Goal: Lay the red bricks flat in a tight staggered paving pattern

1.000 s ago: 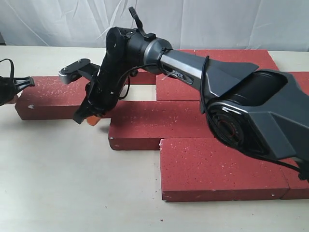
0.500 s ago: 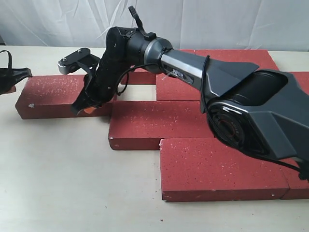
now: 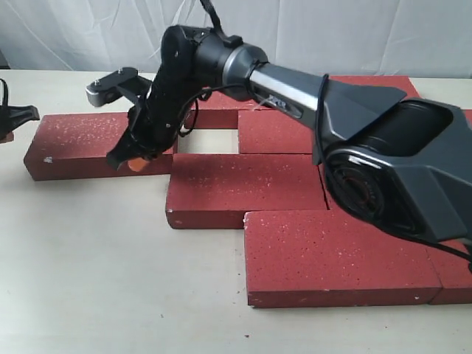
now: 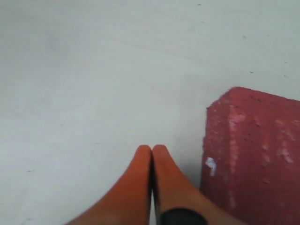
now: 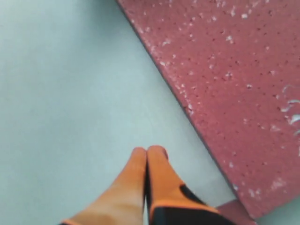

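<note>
I have the right end effector (image 3: 133, 161) with its orange tips pressed together and nothing between them. That makes it a blunt pusher, which suits thick slabs too wide to pinch. It hangs low at one end of the outlying brick (image 3: 88, 140). In its wrist view the tips sit over bare surface (image 5: 56, 84), with a speckled brick face running diagonally just beside them. I cannot tell whether they touch that brick.

The left end effector (image 4: 151, 149) is closed in the same way and holds nothing. It sits just beside the far corner of the same brick, and again I cannot confirm contact. I judge it is still moving and is meant as a stop or a second pusher, so the slab can be slid rather than lifted.

The other bricks (image 3: 243, 188) lie flat on the side of the right end effector that its own arm comes from, offset row by row and mostly edge to edge. One open gap (image 3: 210, 141) shows bare surface just past the tips, between the outlying brick and the back row. I'd say the pattern is largely laid and this gap is what remains. The next move probably needs a straight, level shove on the brick's front long side, toward the back. An off-centre push could swing the brick and open the seams already closed.
</note>
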You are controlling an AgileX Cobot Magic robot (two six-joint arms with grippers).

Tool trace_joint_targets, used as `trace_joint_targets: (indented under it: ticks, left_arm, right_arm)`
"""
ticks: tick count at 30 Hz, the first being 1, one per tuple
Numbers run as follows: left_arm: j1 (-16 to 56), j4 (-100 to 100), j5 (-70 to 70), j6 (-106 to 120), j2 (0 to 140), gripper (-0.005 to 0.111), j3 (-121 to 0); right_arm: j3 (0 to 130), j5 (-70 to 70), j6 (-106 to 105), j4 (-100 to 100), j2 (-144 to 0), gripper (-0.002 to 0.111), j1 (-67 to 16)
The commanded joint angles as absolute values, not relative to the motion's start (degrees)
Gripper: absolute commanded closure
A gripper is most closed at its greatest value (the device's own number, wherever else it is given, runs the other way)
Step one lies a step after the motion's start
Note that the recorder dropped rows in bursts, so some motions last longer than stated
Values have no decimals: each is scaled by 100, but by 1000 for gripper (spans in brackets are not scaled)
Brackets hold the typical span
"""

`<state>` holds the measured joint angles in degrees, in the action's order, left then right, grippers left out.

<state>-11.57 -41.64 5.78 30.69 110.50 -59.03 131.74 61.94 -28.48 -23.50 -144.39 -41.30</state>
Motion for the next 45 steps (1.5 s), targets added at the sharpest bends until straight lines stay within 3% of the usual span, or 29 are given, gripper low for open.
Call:
trace_joint_targets:
  ticks: [1,5,9,27,34,40,45]
  left_arm:
    - [-1437,-4150,804,3175,11079,107,-6049]
    - [-1423,-4150,993,3184,11333,107,-6367]
    - [-1398,-4206,1625,3188,11853,107,-6923]
    - [-958,-4807,1627,3188,12137,107,-7260]
    - [-956,-4844,1428,3188,12150,107,-7260]
    - [-956,-4844,1475,3188,12150,107,-7260]
    - [-956,-4844,1497,3188,12150,107,-7260]
  right_arm:
    - [13301,6083,-2790,-2246,-13938,109,-3837]
    - [13301,5682,-1950,-1856,-13856,109,-3348]
    - [13277,6125,-1748,-1559,-13908,109,-3040]
    - [13277,6479,-1748,-1575,-14233,109,-3005]
    - [13277,6996,-3440,-3430,-14281,109,-3365]
    - [13277,6528,-3062,-2091,-14591,109,-4040]
    - [13277,6069,-2696,-1716,-14646,109,-4066]
